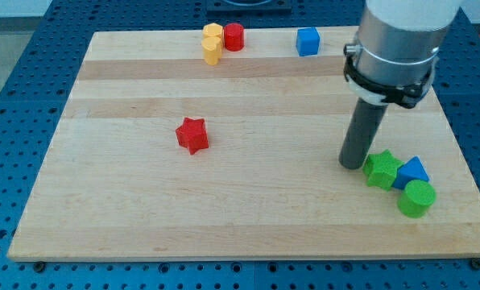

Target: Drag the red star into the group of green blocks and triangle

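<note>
The red star (192, 134) lies left of the board's middle. The group sits at the view's lower right: a green star-shaped block (381, 169), a blue triangle (413, 171) touching its right side, and a green cylinder (417, 198) just below them. My tip (353, 163) rests on the board right beside the green star block's left edge, far to the right of the red star.
Along the top edge of the wooden board (143, 225) stand a yellow block (213, 43), a red cylinder (234, 36) touching it, and a blue cube (308, 40). The arm's grey body (397, 44) hangs over the upper right.
</note>
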Action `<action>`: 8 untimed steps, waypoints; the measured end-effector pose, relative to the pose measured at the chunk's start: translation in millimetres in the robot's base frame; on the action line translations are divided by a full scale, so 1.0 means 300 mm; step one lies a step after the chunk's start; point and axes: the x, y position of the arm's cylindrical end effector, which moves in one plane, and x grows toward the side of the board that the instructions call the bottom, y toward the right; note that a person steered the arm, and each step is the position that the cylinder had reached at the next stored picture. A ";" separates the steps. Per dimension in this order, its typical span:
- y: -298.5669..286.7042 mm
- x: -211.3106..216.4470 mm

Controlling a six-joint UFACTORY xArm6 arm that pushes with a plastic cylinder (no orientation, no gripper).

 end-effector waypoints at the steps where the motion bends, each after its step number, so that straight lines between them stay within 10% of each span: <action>1: -0.126 -0.079; 4: -0.712 -0.269; 6: -0.536 -0.005; 8: -0.833 -0.183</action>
